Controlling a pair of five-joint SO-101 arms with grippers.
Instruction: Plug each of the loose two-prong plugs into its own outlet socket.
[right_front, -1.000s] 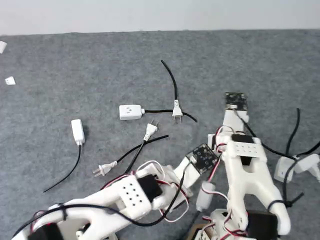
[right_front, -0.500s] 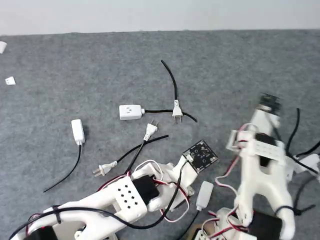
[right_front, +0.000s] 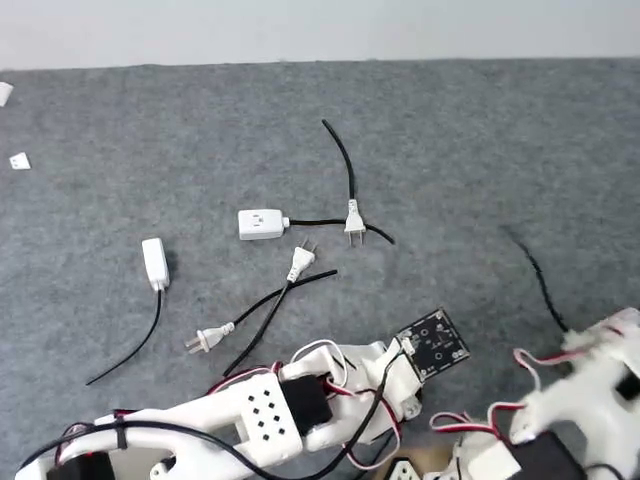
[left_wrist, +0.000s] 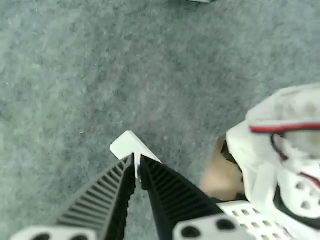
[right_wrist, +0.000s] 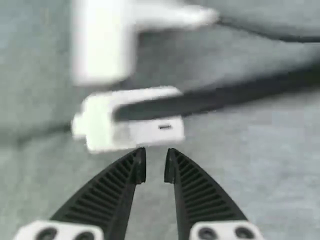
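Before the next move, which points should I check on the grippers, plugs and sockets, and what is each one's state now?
1. Right gripper open: ok, small gap.
2. White block just ahead of its tips: ok. Plug or socket: cannot tell.
3. Left gripper free: cannot tell. It is shut, with a white piece at its tips.
4. Upper plug, middle plug and lower plug plugged in: not ok, all loose.
5. Centre socket and outer socket unoccupied: ok.
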